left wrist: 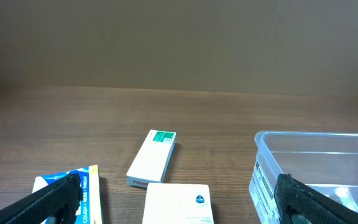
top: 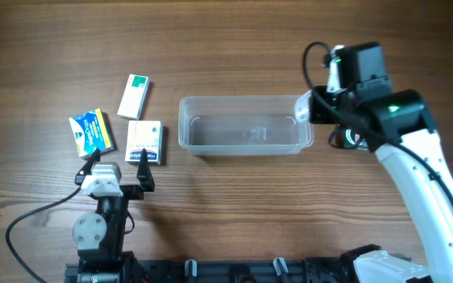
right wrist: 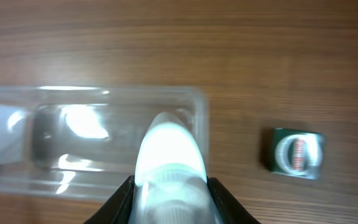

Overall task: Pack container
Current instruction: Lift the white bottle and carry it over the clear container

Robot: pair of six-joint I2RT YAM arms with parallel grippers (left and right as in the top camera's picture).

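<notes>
The clear plastic container (top: 242, 130) lies empty at the table's middle; it also shows in the right wrist view (right wrist: 73, 124) and the left wrist view (left wrist: 316, 168). My right gripper (top: 309, 108) is shut on a small clear bottle (top: 302, 108) and holds it over the container's right end. In the right wrist view the bottle (right wrist: 169, 155) sits between the fingers (right wrist: 169, 196). My left gripper (top: 119, 161) is open and empty, just in front of a white box with blue print (top: 145, 142), which also shows between the fingers (left wrist: 179, 208).
A white box with a green end (top: 134, 96) and a blue and yellow box (top: 91, 132) lie left of the container. A small green box (right wrist: 297, 152) lies right of the container, partly under my right arm (top: 354, 140).
</notes>
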